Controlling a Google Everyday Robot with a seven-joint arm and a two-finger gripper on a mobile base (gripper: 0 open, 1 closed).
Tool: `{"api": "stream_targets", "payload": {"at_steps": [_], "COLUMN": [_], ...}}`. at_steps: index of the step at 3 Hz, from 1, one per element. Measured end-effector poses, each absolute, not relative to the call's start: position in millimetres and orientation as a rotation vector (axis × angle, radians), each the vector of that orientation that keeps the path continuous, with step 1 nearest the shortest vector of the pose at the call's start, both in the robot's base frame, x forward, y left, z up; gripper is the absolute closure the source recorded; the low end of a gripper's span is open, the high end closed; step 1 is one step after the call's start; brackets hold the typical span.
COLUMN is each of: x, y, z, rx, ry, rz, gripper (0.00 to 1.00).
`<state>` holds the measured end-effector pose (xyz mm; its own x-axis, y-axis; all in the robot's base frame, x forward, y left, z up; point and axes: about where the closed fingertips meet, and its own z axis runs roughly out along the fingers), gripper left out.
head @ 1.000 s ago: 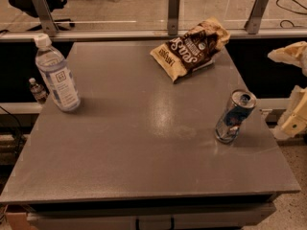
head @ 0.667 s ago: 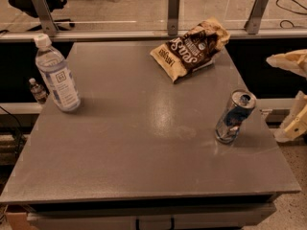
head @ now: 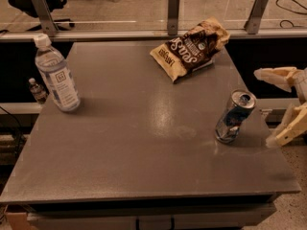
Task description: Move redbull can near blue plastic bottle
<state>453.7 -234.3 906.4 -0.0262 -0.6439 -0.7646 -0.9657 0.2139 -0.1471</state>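
The redbull can [head: 234, 117] stands upright near the right edge of the grey table [head: 144, 147], its shiny top showing. The blue plastic bottle [head: 56, 74], clear with a white cap and pale label, stands at the far left of the table. My gripper [head: 271, 108] is at the right edge of the view, just off the table and to the right of the can. Its two cream fingers [head: 276, 76] are spread wide apart and hold nothing. A gap separates them from the can.
A brown and cream snack bag [head: 189, 48] lies at the back middle of the table. A tiny white-capped bottle [head: 37, 90] stands off the table's left edge, behind the water bottle. A glass rail with metal posts [head: 173, 12] runs behind the table.
My gripper has shifted slightly down, staying beside the can. The can, bottle and bag have not moved.
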Motion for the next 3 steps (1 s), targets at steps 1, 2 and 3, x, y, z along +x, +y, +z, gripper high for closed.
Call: {"api": "stream_targets", "payload": {"at_steps": [1, 2, 3], "x": [457.1, 458.9, 459.1], "y": [-222.9, -210.2, -199.9], "z": [894.1, 889.0, 884.2], "rx": [-1.499, -1.508, -1.526], "ry": [1.695, 1.649, 1.635], "rz": [0.654, 0.73, 0.779], "gripper": [0.0, 0.0, 0.19]}}
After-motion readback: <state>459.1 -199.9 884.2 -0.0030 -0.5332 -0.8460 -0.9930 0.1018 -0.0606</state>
